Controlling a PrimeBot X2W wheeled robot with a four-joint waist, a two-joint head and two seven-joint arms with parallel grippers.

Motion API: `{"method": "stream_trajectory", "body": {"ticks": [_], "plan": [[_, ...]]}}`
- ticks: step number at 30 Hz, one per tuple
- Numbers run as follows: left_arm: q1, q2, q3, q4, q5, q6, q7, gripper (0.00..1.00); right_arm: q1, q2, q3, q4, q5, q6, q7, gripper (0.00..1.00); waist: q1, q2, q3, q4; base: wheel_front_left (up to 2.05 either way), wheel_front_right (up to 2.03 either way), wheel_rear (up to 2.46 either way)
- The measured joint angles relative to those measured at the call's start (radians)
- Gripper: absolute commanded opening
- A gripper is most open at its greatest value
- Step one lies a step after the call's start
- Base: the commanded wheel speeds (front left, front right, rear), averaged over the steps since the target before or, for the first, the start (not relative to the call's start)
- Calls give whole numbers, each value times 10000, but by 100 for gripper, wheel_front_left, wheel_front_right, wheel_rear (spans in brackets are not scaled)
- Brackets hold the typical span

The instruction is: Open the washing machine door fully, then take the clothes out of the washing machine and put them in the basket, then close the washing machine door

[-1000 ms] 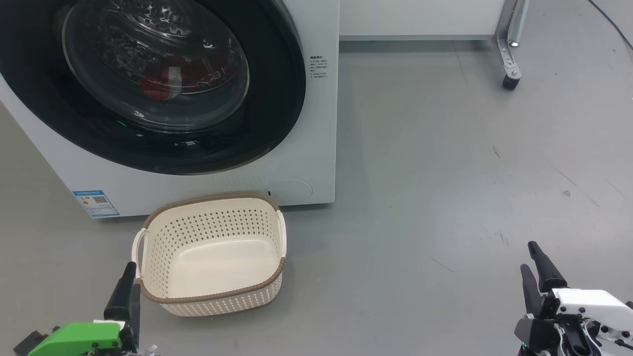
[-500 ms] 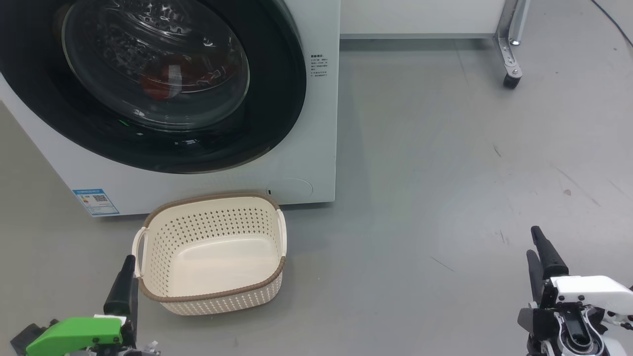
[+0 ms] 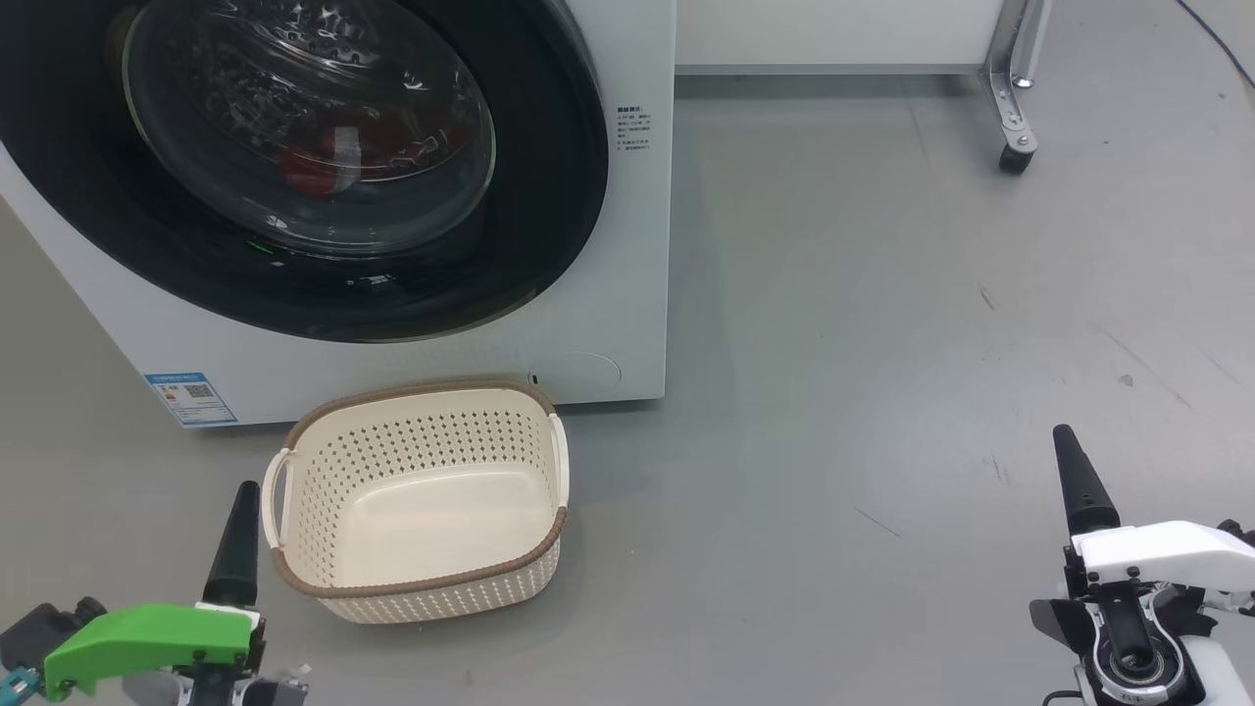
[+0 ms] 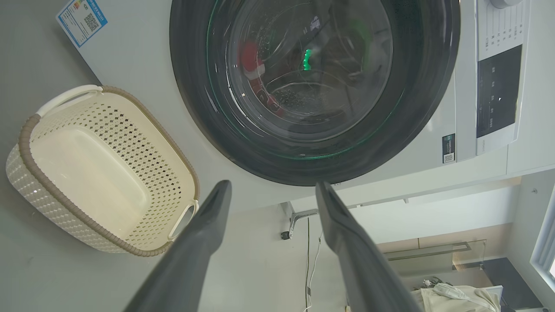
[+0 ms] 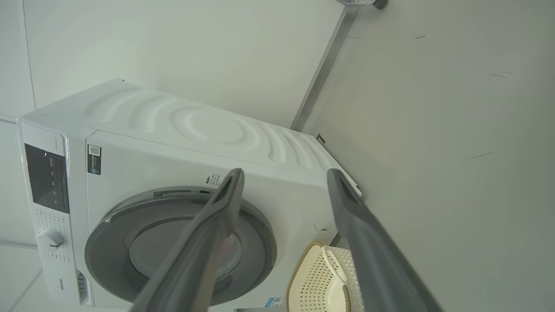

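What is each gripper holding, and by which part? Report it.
Nothing is held: the left gripper and the right gripper both stand open and empty.

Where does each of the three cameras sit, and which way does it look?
Head: on the head, looking forward and down at washer, basket; left gripper and right gripper in the bottom corners.
Left wrist: on that wrist, looking along its open fingers at the shut door.
Right wrist: on that wrist, looking along its open fingers at the washer.
Shared: all show washer and basket; head and left wrist show red clothes.
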Motion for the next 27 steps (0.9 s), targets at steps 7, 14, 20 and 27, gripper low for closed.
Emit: {"method": "stream_trajectory", "body": {"ticks": [7,14,20,27], "plan": [[-14,238,-433,21,686,-2,-295,100,-110,-249,295,40,-978,0,-251,100,0,0,-1,-1,0,0,0],[-162,445,-888,136,1615,-2,-520,100,-283,-483,725,96,-2123,-2,-489,100,0,0,-12,-10,0,0,0],[-293,646,-1216,293,2537,-4,-775,100,-410,-633,1149,178,-3164,-94,-692,100,0,0,-23,-22,0,0,0],[-485,813,-1244,370,3647,-4,-1011,100,-647,-878,1657,244,-4399,-144,-951,100,0,0,-28,-29,0,0,0]]}}
